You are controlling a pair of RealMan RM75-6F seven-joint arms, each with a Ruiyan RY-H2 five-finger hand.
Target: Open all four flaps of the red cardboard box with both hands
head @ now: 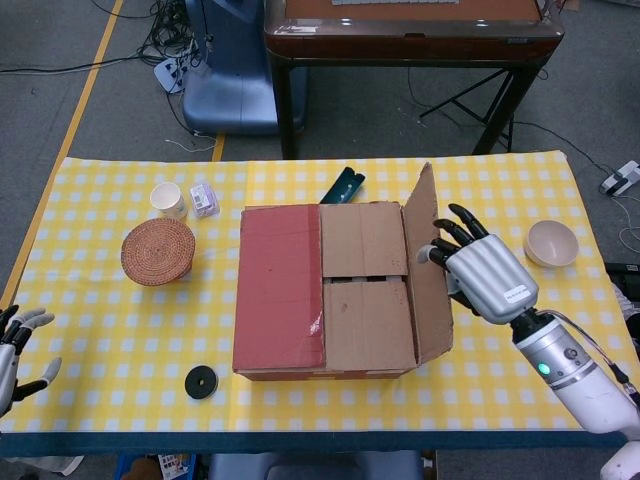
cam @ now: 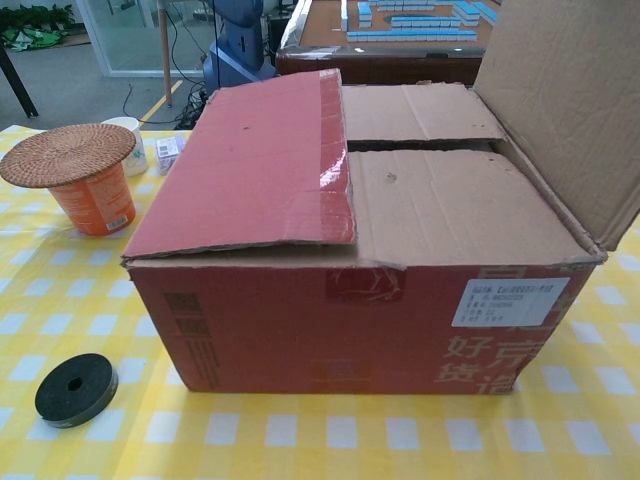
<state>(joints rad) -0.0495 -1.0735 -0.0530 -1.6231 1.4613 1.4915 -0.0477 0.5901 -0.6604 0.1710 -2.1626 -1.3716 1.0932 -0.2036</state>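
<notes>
The red cardboard box point(head: 300, 300) point(cam: 340, 310) stands mid-table. Its left outer flap point(head: 278, 285) point(cam: 255, 165) lies nearly flat over the top. Its right outer flap point(head: 428, 265) point(cam: 570, 100) is swung up and leans outward, brown inside showing. Two inner flaps point(head: 365, 285) point(cam: 440, 200) lie closed beneath. My right hand point(head: 483, 272) is just right of the raised flap, fingertips at its outer face, fingers spread and holding nothing. My left hand point(head: 14, 350) hovers open at the table's near left edge, far from the box. Neither hand shows in the chest view.
A cup with a woven lid point(head: 158, 252) point(cam: 85, 175), a white paper cup point(head: 168, 199) and a small clear box point(head: 204, 199) stand left of the box. A black disc point(head: 201, 381) point(cam: 75, 388) lies near the front. A beige bowl point(head: 551, 243) sits at right, a dark green item point(head: 343, 185) behind the box.
</notes>
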